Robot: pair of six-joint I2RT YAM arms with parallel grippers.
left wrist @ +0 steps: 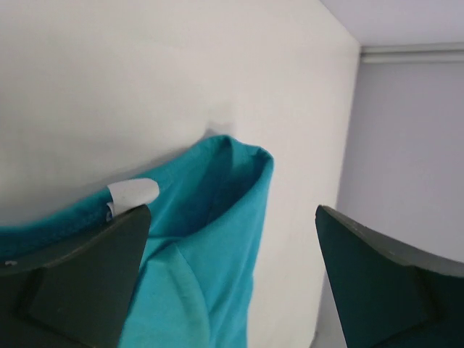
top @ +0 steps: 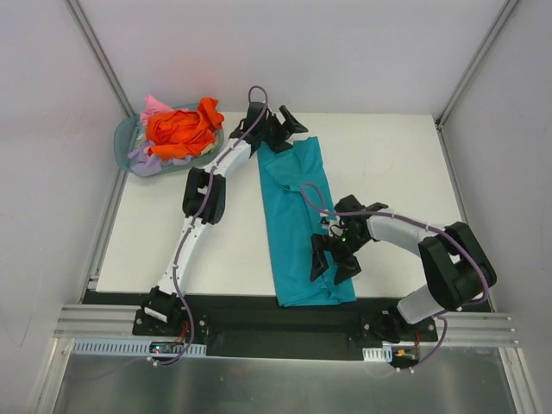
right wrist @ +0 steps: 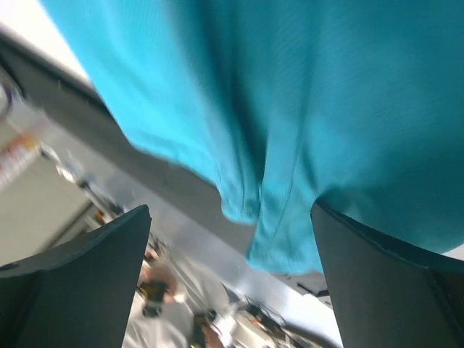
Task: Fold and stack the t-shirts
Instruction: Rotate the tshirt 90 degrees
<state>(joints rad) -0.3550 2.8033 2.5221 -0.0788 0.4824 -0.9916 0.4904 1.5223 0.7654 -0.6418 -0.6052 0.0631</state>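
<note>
teal shirt (top: 302,224) lies on bench (top: 155,241) as a long narrow strip, hem at near edge. left end effector (top: 289,136) at collar end, right end effector (top: 332,267) over hem end, both wide open, empty. Likely staged for the crosswise fold. orange shirt (top: 181,129) waits in basket (top: 123,138).

"What's under the left tool (left wrist: 232,217)?"

"The teal t-shirt (left wrist: 217,246). A bunched fold of it runs up between the fingers (left wrist: 80,283), nearer the one on the view's left, and ends in a rounded corner on the white desk (left wrist: 145,72)."

"Is it gripping?"

"No, the jaws stand wide apart with nothing pinched. The other finger hangs over bare desk."

"And that white bit?"

"A small label (left wrist: 134,193) at the cloth's edge, just above the nearer fingertip. I can't tell whether that finger touches the cloth. A grey wall (left wrist: 406,145) rises past the desk's edge."
</note>
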